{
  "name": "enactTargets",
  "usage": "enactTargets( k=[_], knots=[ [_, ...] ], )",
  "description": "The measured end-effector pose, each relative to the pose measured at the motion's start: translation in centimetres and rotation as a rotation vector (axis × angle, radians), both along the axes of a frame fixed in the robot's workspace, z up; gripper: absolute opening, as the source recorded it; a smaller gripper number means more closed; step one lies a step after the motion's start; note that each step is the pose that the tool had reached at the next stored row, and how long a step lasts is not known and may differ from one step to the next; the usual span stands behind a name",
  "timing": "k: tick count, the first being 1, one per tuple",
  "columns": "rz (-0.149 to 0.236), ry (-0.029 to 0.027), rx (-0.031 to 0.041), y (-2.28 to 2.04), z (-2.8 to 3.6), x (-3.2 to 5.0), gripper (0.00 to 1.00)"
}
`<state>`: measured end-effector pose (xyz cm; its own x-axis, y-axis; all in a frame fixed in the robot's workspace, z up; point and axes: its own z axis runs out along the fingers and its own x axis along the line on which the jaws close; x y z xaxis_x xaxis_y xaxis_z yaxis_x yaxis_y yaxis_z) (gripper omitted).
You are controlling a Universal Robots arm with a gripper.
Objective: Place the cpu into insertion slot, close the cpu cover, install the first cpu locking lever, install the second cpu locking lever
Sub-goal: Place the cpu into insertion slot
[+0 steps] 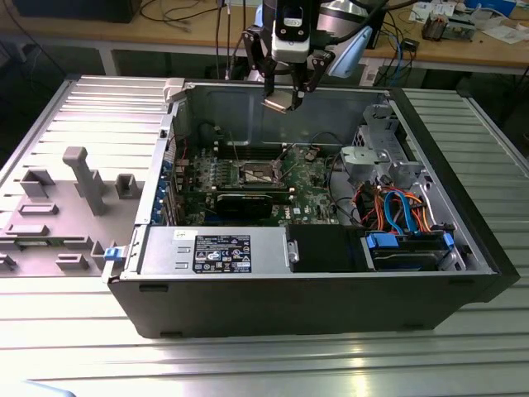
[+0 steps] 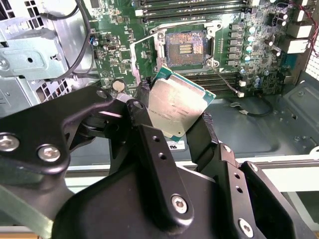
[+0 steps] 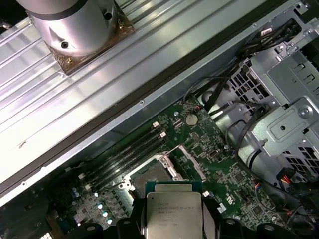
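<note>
A: Where's your cpu (image 2: 177, 104)?
B: Your jaws are clamped on its edges; it hangs tilted, high over the case (image 1: 289, 306), toward the far side; the slot (image 2: 185, 48) lies bare down on the green board (image 2: 114, 55), well apart from it.

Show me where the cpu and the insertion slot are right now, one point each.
cpu (image 2: 177, 107): second wrist view, middle of its silver-grey metal top.
insertion slot (image 2: 185, 48): second wrist view, centre of its contact field, inside the grey rim.
</note>
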<state>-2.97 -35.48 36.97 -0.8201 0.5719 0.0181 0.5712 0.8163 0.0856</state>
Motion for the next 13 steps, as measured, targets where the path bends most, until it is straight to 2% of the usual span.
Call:
enactTargets(
  k=[8, 13],
  knots=[
    [-0.002, 0.0000, 0.0000, 0.00, 0.00, 0.00, 0.54],
    [-0.015, 0.0000, 0.0000, 0.00, -0.03, -0.01, 0.54]
  ],
)
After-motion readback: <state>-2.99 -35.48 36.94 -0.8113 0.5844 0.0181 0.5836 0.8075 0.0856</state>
